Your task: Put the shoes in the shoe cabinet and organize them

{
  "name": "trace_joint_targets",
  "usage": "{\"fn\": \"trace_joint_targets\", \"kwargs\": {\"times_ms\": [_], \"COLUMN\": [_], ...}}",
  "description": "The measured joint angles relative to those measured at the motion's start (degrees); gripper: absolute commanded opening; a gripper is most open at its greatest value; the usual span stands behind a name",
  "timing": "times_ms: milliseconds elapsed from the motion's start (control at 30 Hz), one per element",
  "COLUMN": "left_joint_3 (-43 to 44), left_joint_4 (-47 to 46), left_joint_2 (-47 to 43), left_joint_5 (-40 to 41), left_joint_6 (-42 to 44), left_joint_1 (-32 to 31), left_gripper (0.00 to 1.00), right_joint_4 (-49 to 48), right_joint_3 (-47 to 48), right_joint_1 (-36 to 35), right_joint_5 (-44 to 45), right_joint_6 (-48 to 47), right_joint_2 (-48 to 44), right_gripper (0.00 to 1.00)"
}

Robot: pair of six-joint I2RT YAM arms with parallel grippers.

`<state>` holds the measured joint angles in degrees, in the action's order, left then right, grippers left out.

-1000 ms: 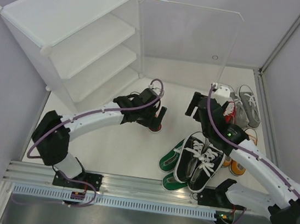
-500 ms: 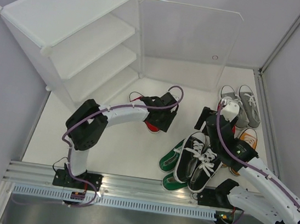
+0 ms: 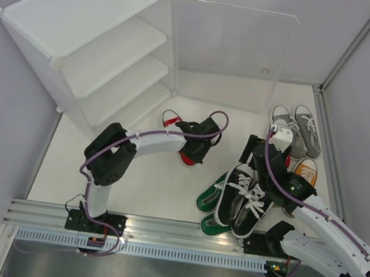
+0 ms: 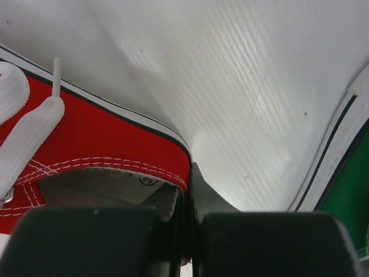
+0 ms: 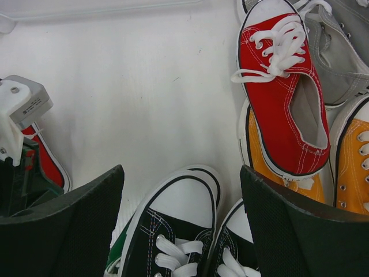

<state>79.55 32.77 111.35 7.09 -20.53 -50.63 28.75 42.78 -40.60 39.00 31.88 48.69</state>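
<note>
The left arm [image 3: 150, 141] reaches from seven o'clock to the middle of the table [image 3: 132, 179], where one red shoe [image 4: 98, 133] lies apart from the others. The left jaws are closed tight on it, with the canvas rim of its opening pinched between them, one finger inside the shoe and one outside. That seems the sensible hold: the thin collar gives a firm edge, whereas the rounded body would slip. A green shoe [image 4: 351, 196] shows just beside it toward three o'clock, not touching. The cabinet [image 3: 101, 45] stands at ten o'clock with its clear door [image 3: 231, 49] swung open toward twelve, so the three shelves face the table. None of the shoes sits on a shelf yet, so the task is judged to be at its first pickup. The rest crowd at four o'clock: the black pair [image 3: 245, 201] on top of the green ones, the grey pair [image 3: 299, 126] toward two o'clock, an orange shoe [image 3: 303, 171] beside them. The right arm [image 3: 312, 210] hovers over this heap with the right jaws spread wide and holding nothing, the black toes directly beneath. The second red shoe [image 5: 282, 98] rests across an orange one at one o'clock in the right wrist view, probably the mate to fetch so that the pair goes in together.
</note>
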Motion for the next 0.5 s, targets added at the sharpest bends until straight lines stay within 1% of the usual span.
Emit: {"fn": "trace_joint_targets", "kwargs": {"times_ms": [100,200,267,500], "left_joint_3": [1.14,6.19,13.55,36.79], "left_joint_4": [4.68,10.05,14.03,20.72], "left_joint_2": [-1.95,-4.26,-5.6,-8.11], "left_joint_5": [-0.52,-1.03,-1.09,-1.14], "left_joint_6": [1.25,3.06,5.09,8.72], "left_joint_1": [-0.13,-0.09,-0.07,0.09], "left_gripper": [0.02,0.02,0.02,0.02], "right_joint_4": [0.0,0.07,0.39,0.9], "right_joint_3": [0.0,0.0,0.07,0.52], "right_joint_1": [0.0,0.0,0.0,0.0], "right_joint_5": [-0.17,-0.15,-0.13,-0.07], "right_joint_6": [-0.09,-0.17,-0.24,-0.42], "right_joint_2": [0.0,-0.11,-0.48,-2.64], "right_gripper": [0.85,0.85,0.85,0.84]}}
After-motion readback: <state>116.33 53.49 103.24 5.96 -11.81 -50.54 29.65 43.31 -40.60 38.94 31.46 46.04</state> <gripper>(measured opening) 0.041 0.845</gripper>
